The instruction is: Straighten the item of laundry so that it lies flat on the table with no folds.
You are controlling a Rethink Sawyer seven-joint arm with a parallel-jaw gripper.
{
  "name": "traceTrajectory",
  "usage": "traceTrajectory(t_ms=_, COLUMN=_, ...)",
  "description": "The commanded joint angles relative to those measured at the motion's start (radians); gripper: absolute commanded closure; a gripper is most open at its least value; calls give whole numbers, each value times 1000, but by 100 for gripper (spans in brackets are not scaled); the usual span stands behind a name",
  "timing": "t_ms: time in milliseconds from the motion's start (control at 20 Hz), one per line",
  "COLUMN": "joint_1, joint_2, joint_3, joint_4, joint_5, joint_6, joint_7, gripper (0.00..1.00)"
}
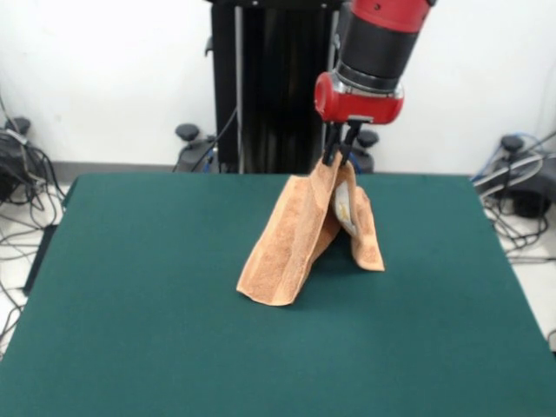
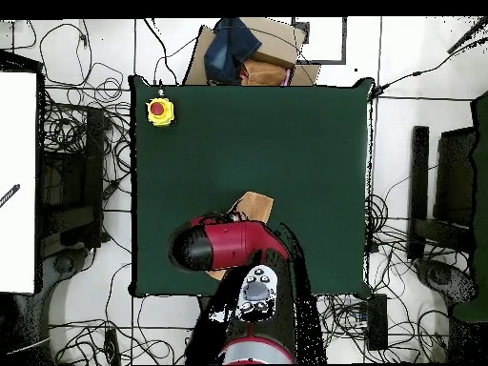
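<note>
One arm (image 1: 375, 52) upright, towel (image 1: 300, 239) pinched.

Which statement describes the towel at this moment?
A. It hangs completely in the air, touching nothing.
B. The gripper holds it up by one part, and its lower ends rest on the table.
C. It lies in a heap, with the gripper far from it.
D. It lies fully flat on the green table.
B: in the front view the gripper is shut on the top of the towel, which drapes down like a tent onto the table.
</note>
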Motion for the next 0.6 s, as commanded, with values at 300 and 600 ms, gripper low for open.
traceTrajectory(t_ms=300, joint_1=-28, joint_2=5, joint_3=84, joint_4=-53, joint_5=-20, joint_6=29, joint_7=73, gripper=100)
traceTrajectory(t_ms=600, joint_1=-31, joint_2=15, joint_3=92, joint_4=-76, joint_5=-20, joint_6=30, joint_7=67, gripper=100)
